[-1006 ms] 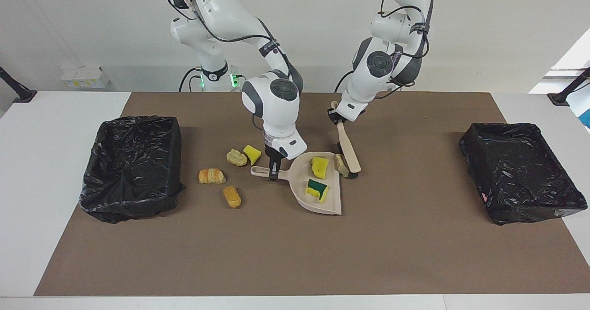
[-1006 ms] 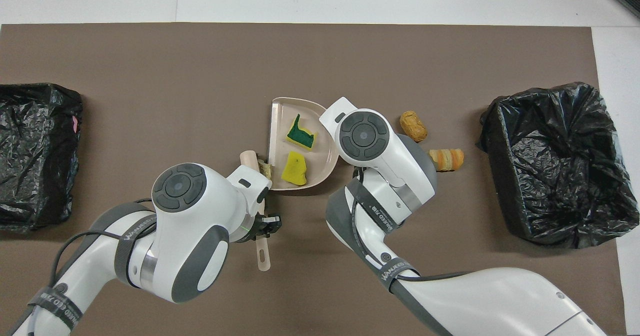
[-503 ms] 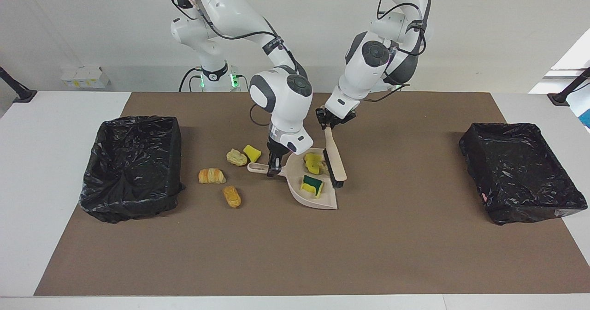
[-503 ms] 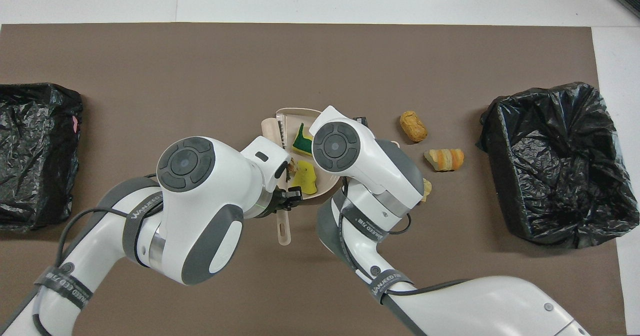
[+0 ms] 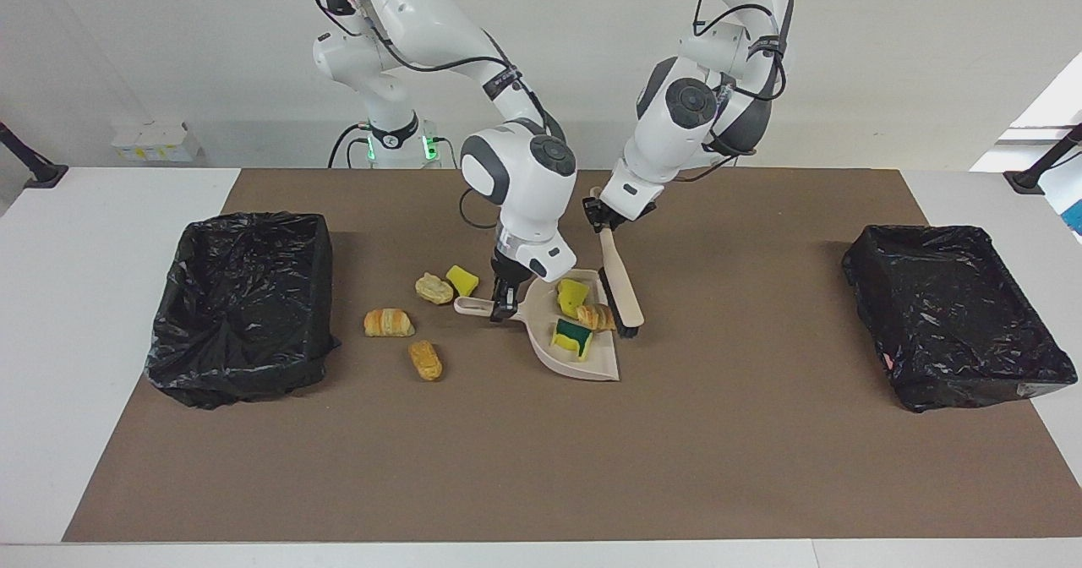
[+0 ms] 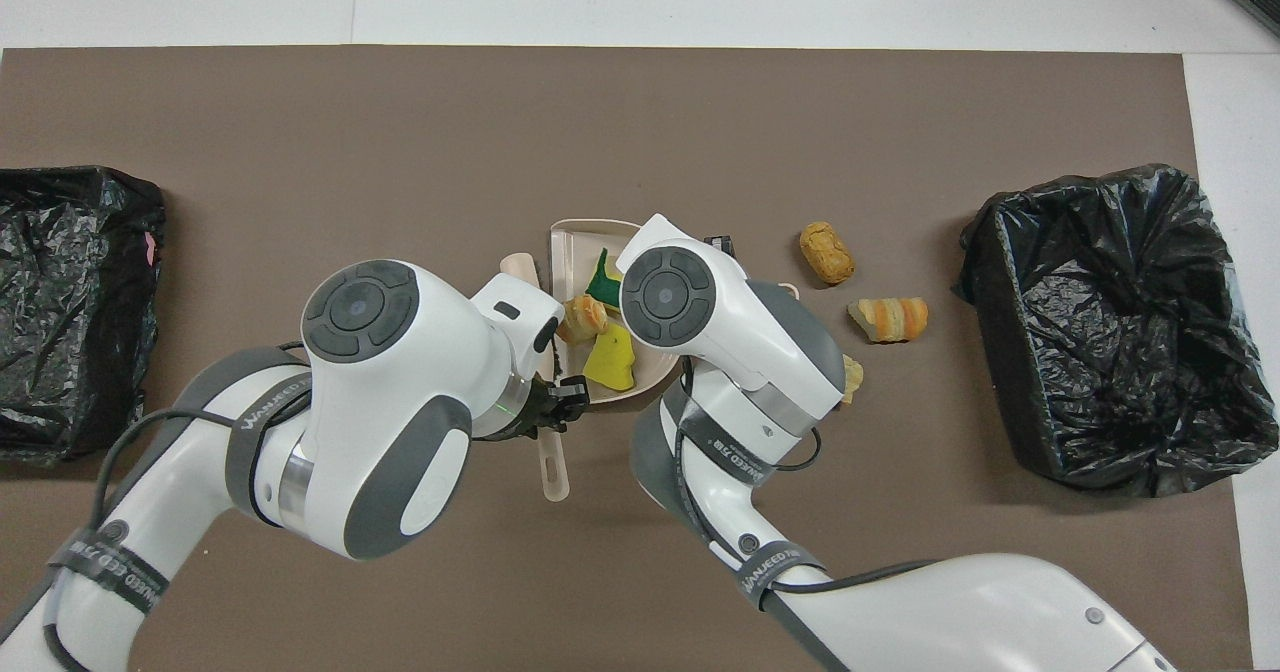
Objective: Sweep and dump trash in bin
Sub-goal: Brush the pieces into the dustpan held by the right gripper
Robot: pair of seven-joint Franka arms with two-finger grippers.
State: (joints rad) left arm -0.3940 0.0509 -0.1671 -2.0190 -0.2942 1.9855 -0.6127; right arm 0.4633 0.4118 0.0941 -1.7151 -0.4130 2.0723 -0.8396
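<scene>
My right gripper is shut on the handle of the beige dustpan, which lies mid-mat. Three trash pieces sit in the pan: a yellow chunk, a tan pastry and a green-and-yellow sponge. My left gripper is shut on the beige brush, whose bristles stand at the pan's mouth. Several more trash pieces lie on the mat toward the right arm's end: a yellow chunk, a tan bit, a croissant and a bread roll. In the overhead view the arms cover part of the pan.
Two bins lined with black bags stand on the brown mat: one at the right arm's end close to the loose pieces, the other at the left arm's end. White table borders the mat.
The brush swept the tan pastry from the mat into the dustpan, then drew back a little. The pan shifted slightly toward the right arm's end.
</scene>
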